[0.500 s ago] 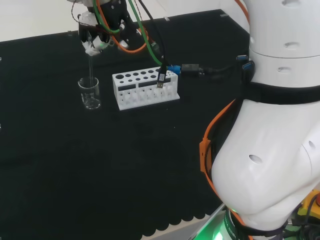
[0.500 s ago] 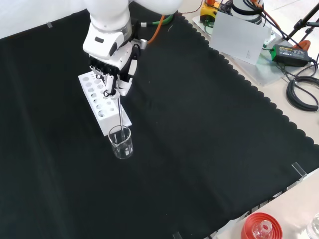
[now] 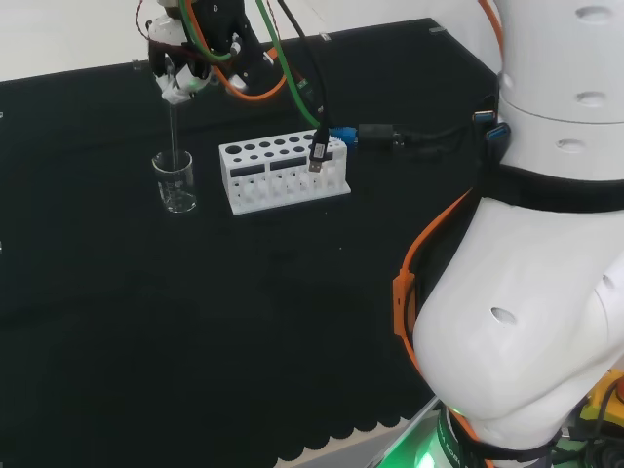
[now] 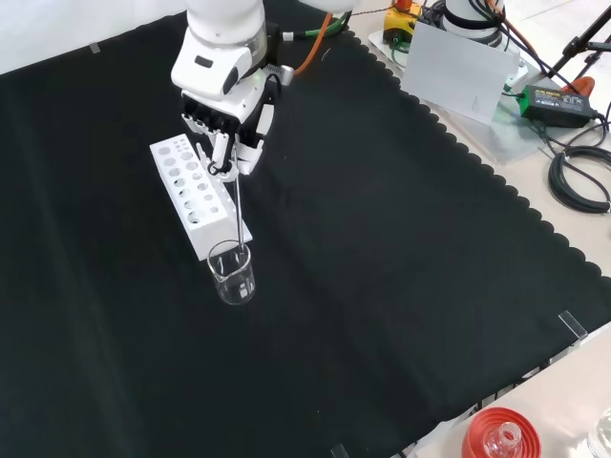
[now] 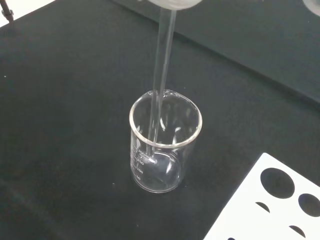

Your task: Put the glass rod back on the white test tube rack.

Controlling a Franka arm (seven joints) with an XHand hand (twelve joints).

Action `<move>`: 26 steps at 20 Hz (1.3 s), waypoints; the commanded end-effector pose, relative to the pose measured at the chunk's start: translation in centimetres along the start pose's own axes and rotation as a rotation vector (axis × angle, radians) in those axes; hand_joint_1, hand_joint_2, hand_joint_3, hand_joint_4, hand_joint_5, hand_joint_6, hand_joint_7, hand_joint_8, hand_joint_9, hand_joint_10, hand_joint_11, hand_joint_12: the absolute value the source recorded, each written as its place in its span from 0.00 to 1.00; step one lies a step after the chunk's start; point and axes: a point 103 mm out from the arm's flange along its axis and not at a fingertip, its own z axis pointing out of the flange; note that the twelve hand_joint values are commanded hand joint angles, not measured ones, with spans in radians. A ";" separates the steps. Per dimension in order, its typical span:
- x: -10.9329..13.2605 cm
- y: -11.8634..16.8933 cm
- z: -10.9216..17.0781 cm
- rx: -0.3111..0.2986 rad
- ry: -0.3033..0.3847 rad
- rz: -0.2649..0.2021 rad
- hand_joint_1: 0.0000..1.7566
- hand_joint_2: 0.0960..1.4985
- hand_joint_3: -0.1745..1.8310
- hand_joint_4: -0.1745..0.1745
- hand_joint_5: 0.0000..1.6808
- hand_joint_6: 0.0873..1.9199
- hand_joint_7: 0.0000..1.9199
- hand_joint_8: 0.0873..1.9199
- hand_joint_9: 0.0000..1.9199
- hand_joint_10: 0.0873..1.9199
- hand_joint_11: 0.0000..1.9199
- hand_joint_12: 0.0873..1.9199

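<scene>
Glass rod (image 5: 161, 75): a thin, straight, colourless stick, clear enough that the black cloth (image 4: 401, 248) shows through it, held nearly upright with a slight tilt. Its upper end is pinched in the curled fingers of the hand (image 4: 229, 119), which hangs above the bench in the front view and at upper left in the head view (image 3: 185, 68). The lower end of the rod hangs inside one small clear glass beaker (image 5: 165, 142); in the wrist view the tip lies below the rim and well above the bottom, though whether it touches the glass cannot be told. The beaker (image 4: 232, 272) stands upright on the cloth and appears to hold no liquid; faint graduation marks show on its wall. One white test tube rack (image 3: 284, 172) stands just beside the beaker, to its right in the head view and above it in the front view (image 4: 196, 196); its top plate carries two rows of round holes, and no tube or rod stands in any visible hole. A corner of the rack (image 5: 270, 200) with its holes shows in the wrist view, near the beaker but apart from it. Rod, beaker and rack: one of each.
</scene>
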 end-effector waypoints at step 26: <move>-5.3 -7.8 -5.9 -0.073 -0.016 0.137 0.68 0.73 0.00 0.00 0.68 0.37 0.88 0.29 1.00 0.13 0.93 0.27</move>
